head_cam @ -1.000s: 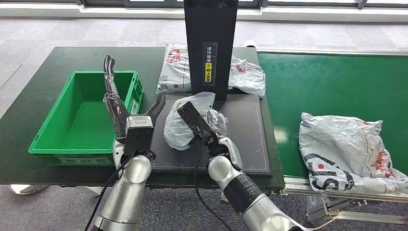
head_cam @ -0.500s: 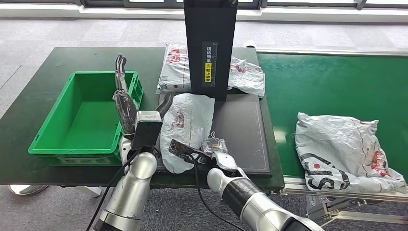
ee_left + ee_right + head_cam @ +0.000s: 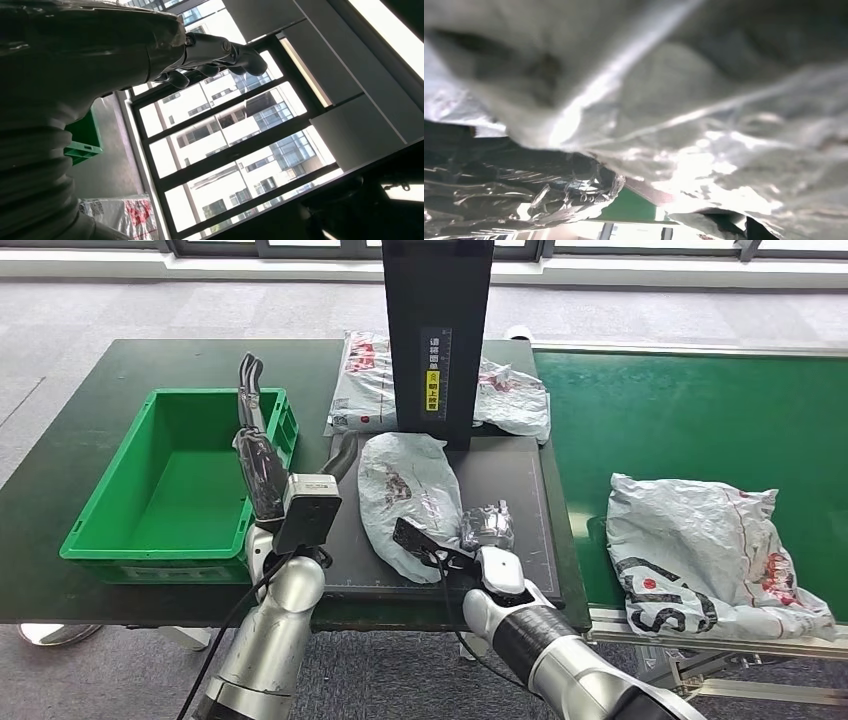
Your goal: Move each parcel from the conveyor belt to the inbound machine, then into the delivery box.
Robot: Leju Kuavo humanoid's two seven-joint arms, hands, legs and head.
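Observation:
A grey-white parcel (image 3: 405, 498) lies flat on the black platform (image 3: 510, 490) of the inbound machine, in front of its black post (image 3: 437, 330). My right hand (image 3: 487, 527), wrapped in clear film, is at the parcel's near right edge and holds it there. In the right wrist view the parcel's crumpled plastic (image 3: 674, 100) sits right against the camera. My left hand (image 3: 258, 455) stands raised with its fingers pointing up beside the right wall of the green delivery box (image 3: 110, 540). It holds nothing, and its fingers (image 3: 215, 50) are bare against the windows.
A large white parcel (image 3: 710, 555) lies on the green conveyor belt (image 3: 690, 410) at the right. Another parcel with red print (image 3: 365, 385) lies behind the post. The delivery box holds nothing. The dark table (image 3: 70, 460) runs along the box's left.
The parcel, held up off the platform a second ago, has dropped flat and slid right with my right hand. My left hand has shifted slightly right and stays raised.

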